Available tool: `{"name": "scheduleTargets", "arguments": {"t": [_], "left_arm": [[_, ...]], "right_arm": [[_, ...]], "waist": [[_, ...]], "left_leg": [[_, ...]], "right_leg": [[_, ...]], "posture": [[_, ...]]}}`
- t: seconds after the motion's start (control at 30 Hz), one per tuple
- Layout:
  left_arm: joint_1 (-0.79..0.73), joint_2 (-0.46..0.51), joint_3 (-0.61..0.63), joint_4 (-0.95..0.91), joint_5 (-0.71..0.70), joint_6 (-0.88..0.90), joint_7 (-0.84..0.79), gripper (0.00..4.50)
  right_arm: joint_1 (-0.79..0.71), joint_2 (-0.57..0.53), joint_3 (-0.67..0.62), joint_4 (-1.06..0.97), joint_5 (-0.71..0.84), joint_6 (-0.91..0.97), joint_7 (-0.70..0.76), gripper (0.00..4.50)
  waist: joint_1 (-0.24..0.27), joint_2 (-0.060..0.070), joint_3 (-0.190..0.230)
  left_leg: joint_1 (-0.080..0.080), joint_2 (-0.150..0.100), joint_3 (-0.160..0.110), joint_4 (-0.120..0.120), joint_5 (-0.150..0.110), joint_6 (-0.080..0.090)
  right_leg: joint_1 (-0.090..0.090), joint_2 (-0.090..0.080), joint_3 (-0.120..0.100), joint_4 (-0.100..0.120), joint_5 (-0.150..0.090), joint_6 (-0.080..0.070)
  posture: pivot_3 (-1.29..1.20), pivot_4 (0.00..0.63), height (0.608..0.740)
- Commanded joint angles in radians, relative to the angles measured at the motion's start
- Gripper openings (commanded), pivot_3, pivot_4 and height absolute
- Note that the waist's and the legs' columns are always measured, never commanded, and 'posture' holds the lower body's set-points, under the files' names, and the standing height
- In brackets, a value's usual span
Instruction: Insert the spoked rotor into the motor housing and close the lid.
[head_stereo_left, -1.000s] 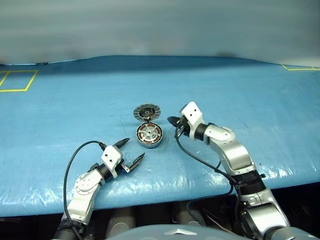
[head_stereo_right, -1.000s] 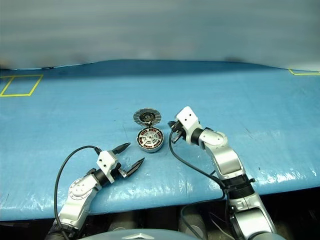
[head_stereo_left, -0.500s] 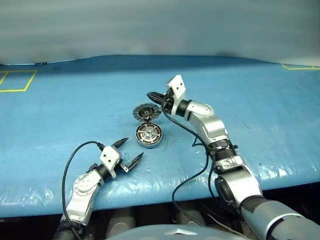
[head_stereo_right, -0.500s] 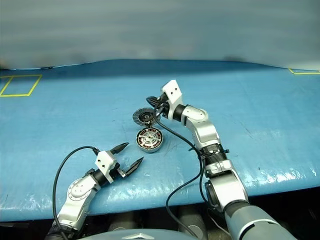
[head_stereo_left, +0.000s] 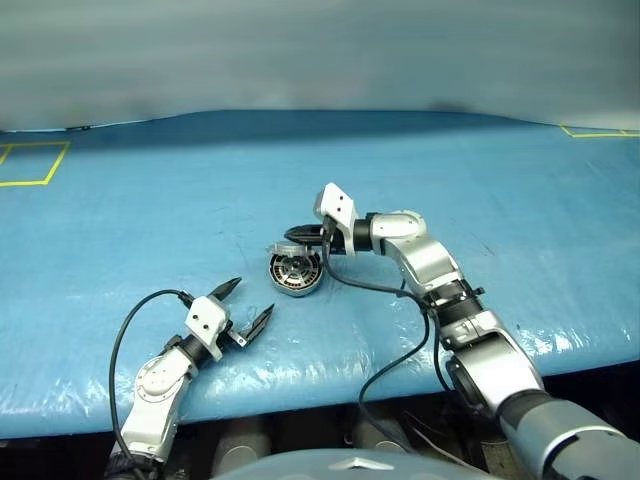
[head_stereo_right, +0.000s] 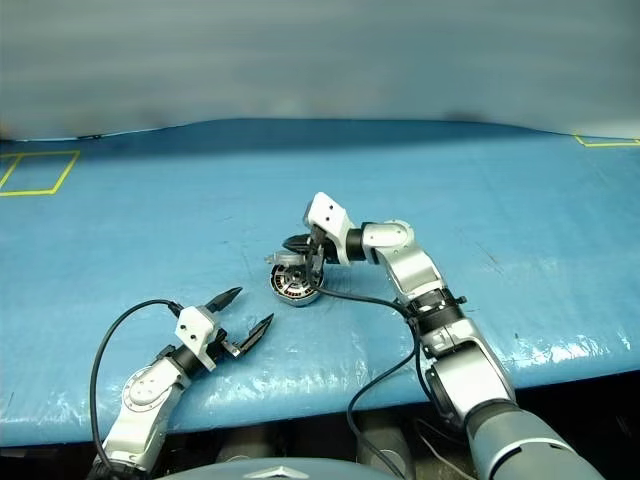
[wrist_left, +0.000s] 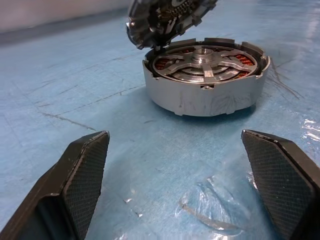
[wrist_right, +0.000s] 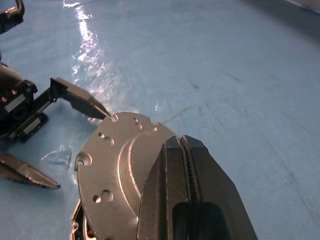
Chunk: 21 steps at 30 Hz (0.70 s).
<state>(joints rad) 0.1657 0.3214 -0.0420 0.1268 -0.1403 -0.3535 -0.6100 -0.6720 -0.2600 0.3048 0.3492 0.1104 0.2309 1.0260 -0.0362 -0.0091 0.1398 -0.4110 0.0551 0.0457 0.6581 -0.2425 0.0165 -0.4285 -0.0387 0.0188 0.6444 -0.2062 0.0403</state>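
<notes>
In the eye views, the right gripper (head_stereo_left: 300, 234), fingers pressed together and holding nothing, pushes the back of the lid (head_stereo_right: 284, 259), which stands half tilted over the motor housing (head_stereo_left: 296, 273). The left wrist view shows the spoked rotor (wrist_left: 205, 60) seated inside, just ahead of the wide-open, empty left gripper (wrist_left: 180, 185). In the right wrist view the fingers (wrist_right: 192, 200) seem to touch the lid; press down evenly until it lies flat.
</notes>
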Motion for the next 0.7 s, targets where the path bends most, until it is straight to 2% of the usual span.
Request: {"name": "scheduleTargets", "arguments": {"t": [0.03, 0.37, 0.5, 0.6, 0.7], "left_arm": [[0.018, 0.018, 0.026, -0.002, -0.013, 0.008, 0.003, 4.50], [0.018, 0.027, 0.022, -0.003, -0.017, 0.021, -0.004, 4.50], [0.012, 0.021, 0.015, -0.004, -0.017, 0.026, -0.004, 4.50], [0.006, 0.018, 0.010, -0.002, -0.016, 0.028, -0.008, 4.50], [0.001, 0.017, 0.004, 0.002, -0.014, 0.029, -0.014, 4.50]], "right_arm": [[0.068, -0.006, 0.015, -0.074, 0.008, 0.024, 0.006, 0.03], [0.231, 0.024, -0.016, -0.116, -0.004, 0.032, -0.140, 0.03], [0.277, 0.062, -0.060, -0.153, 0.030, 0.081, -0.217, 0.03], [0.296, 0.078, -0.090, -0.217, 0.094, 0.095, -0.201, 0.03], [0.303, 0.075, -0.083, -0.265, 0.093, 0.082, -0.210, 0.58]], "waist": [[0.000, 0.000, 0.000], [0.000, 0.000, -0.001], [0.001, -0.001, -0.001], [0.002, -0.001, -0.001], [0.006, 0.000, 0.000]], "left_leg": [[0.000, 0.000, 0.000, 0.000, 0.000, 0.000], [0.002, 0.003, 0.002, 0.002, 0.000, 0.000], [0.003, 0.004, 0.002, 0.002, 0.000, 0.000], [0.003, 0.004, 0.002, 0.002, 0.000, 0.000], [0.002, 0.004, 0.002, 0.002, 0.000, 0.000]], "right_leg": [[0.000, 0.000, 0.000, 0.000, 0.000, 0.000], [0.001, 0.002, 0.000, 0.000, -0.001, 0.001], [0.002, 0.002, 0.000, 0.000, -0.001, 0.002], [0.002, 0.003, 0.000, 0.000, -0.001, 0.001], [0.001, 0.003, 0.000, 0.000, -0.001, 0.001]], "posture": [[0.00, 0.150, 0.740], [0.00, 0.150, 0.740], [0.00, 0.150, 0.740], [0.00, 0.150, 0.740], [0.00, 0.150, 0.740]]}}
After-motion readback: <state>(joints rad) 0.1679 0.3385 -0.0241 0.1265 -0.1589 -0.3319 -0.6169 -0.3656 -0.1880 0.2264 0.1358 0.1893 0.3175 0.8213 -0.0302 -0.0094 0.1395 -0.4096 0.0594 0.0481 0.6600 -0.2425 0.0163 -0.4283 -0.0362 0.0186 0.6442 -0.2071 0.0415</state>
